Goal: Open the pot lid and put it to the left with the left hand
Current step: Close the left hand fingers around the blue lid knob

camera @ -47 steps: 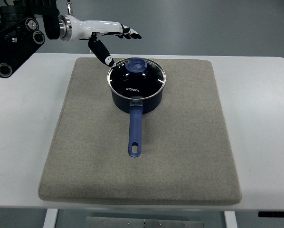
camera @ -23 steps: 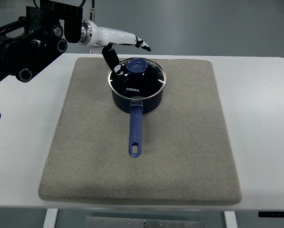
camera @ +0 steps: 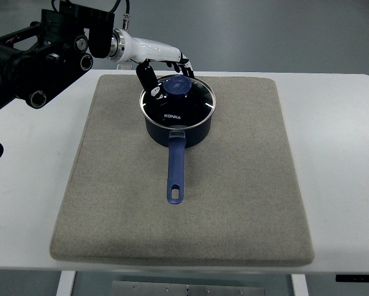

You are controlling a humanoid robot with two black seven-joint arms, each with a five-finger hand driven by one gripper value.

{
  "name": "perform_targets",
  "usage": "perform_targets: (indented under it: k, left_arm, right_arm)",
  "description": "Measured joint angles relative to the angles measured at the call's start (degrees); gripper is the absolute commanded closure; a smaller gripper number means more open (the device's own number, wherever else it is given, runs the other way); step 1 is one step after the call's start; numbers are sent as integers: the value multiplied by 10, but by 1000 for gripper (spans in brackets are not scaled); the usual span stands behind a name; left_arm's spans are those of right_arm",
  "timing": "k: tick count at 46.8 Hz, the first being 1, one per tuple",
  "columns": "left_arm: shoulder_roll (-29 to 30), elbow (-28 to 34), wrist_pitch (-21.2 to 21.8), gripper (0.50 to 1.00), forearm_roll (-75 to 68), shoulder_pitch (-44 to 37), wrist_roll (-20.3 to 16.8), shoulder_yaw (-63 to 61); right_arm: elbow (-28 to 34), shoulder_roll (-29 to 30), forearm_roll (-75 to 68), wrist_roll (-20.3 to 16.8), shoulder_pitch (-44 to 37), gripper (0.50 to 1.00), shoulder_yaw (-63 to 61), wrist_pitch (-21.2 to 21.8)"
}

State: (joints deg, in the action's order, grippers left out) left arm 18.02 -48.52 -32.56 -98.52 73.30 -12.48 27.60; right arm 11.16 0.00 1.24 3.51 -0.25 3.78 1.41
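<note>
A dark blue saucepan (camera: 177, 126) stands on the grey mat (camera: 234, 185), its blue handle (camera: 175, 172) pointing toward me. A glass lid (camera: 178, 103) with a blue knob (camera: 178, 87) sits on the pot. My left hand (camera: 169, 71) reaches in from the upper left and hovers over the lid's far edge. Its fingers (camera: 184, 65) curl down just behind the knob and its thumb (camera: 149, 83) hangs at the knob's left. The fingers are not closed on the knob. The right arm is out of view.
The mat lies on a white table (camera: 339, 154). The left arm's black links (camera: 42, 61) hang over the table's far-left corner.
My left hand has moved right and down toward the lid. Its fingers, stretched straight before, now bend downward behind the knob. The pot and lid have not moved.
</note>
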Motion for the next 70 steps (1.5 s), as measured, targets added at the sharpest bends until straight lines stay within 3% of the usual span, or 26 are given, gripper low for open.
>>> perform_targets:
  k: [16,37,39,46,64,70]
  left_arm:
    - [-3,0,0,686,0,0,0,0]
    - [-3,0,14,767,-10,-2,0,-7]
    - [-3,0,20,793,-10,-3,0,-12]
    - [-3,0,26,802,-11,-3,0,-16]
    - [-6,-1,27,913,-12,-3,0,-16]
    - [-6,-1,27,977,-11,-2,0,-16]
  right_arm:
    - [0,0,0,0,0,583,0,0]
    - [0,0,1,0,0,583,0,0]
    - [0,0,1,0,0,583,0,0]
    - [0,0,0,0,0,583,0,0]
    - [0,0,0,0,0,583,0,0]
    - [0,0,0,0,0,583,0,0]
